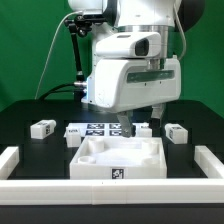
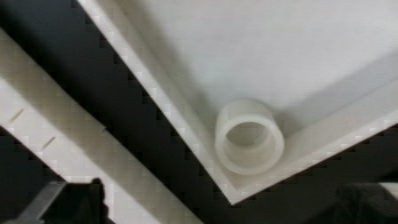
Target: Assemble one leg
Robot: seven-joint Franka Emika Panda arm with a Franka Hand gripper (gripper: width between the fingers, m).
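Several small white legs with square tags lie on the black table: one at the exterior view's left (image 1: 42, 128), one beside the tray's back corner (image 1: 77, 138), one behind the tray (image 1: 143, 128) and one at the right (image 1: 176, 132). The large white tray-shaped piece (image 1: 95, 168) sits in the front middle. My gripper (image 1: 128, 124) hangs low over the tray's front right part, open and empty. In the wrist view the gripper (image 2: 214, 205) is above a tray corner with a round socket (image 2: 249, 135). Its dark fingertips (image 2: 63, 200) stand wide apart at the frame's edge.
The marker board (image 1: 100, 128) lies on the table behind the tray, partly hidden by the arm. A low white rail (image 1: 12, 160) borders the table on both sides and along the front. A green curtain hangs at the back.
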